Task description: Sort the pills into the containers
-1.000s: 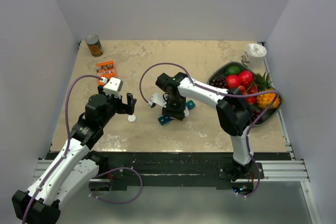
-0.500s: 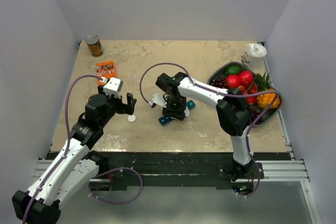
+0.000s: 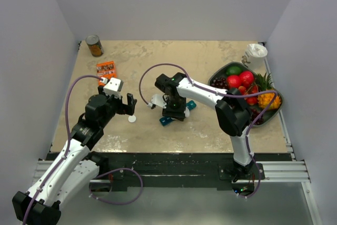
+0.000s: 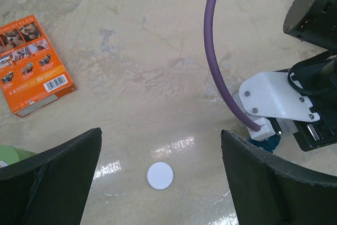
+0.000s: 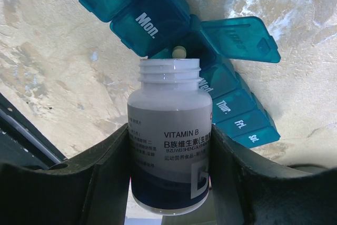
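Bottle (image 5: 169, 151) is hanging mid-frame above containers (image 5: 152, 14). Left wrist view: cap (image 4: 160, 175) is lying bottom centre, box (image 4: 32, 64) upper left.

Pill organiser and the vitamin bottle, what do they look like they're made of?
The pill organiser: translucent teal plastic, probably rigid and glossy; light passes through the open lid, and day names are printed in white. The vitamin bottle: opaque white plastic, seemingly, smooth with a slight sheen; moulded screw threads ring the uncapped neck.
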Controlling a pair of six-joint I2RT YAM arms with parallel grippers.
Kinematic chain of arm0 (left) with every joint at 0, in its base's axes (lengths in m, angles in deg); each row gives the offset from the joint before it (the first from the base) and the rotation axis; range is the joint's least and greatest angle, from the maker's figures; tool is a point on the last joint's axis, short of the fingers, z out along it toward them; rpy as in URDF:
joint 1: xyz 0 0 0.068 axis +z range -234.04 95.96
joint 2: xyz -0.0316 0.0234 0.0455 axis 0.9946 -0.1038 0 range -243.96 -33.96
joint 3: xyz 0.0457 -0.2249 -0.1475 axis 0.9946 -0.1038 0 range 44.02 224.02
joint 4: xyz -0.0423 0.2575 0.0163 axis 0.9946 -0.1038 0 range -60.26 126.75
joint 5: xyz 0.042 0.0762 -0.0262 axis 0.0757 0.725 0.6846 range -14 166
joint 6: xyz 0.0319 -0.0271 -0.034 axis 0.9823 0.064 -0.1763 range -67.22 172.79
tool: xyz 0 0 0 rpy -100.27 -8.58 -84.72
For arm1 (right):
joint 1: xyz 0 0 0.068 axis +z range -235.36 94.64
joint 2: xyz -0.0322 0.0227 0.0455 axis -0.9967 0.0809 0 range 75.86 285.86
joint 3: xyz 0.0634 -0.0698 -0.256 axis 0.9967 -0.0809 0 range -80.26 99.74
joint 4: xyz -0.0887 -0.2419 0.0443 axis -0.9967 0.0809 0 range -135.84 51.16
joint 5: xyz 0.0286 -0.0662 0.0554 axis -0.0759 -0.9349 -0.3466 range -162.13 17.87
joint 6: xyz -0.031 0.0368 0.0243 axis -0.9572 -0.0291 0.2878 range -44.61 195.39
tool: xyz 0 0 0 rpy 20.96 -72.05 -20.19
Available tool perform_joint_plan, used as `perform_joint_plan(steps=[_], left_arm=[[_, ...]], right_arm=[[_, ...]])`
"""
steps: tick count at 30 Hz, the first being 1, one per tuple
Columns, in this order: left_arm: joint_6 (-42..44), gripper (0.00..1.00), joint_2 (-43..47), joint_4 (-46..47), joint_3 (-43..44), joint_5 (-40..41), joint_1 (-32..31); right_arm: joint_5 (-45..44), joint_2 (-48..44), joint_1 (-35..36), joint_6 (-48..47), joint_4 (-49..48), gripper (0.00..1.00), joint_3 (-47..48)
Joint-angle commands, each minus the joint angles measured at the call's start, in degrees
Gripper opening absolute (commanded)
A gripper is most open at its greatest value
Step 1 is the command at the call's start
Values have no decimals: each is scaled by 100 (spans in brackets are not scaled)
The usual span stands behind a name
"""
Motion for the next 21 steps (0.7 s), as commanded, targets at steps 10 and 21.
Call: perform_joint_plan(steps=[10,21], left_arm=[[85,99,58,142,149,-30,61],[76,99,75,133,149,-39,61]], right_arm=[[52,54,39,26,151,0,299],[-27,81,22,122,73,0,282]])
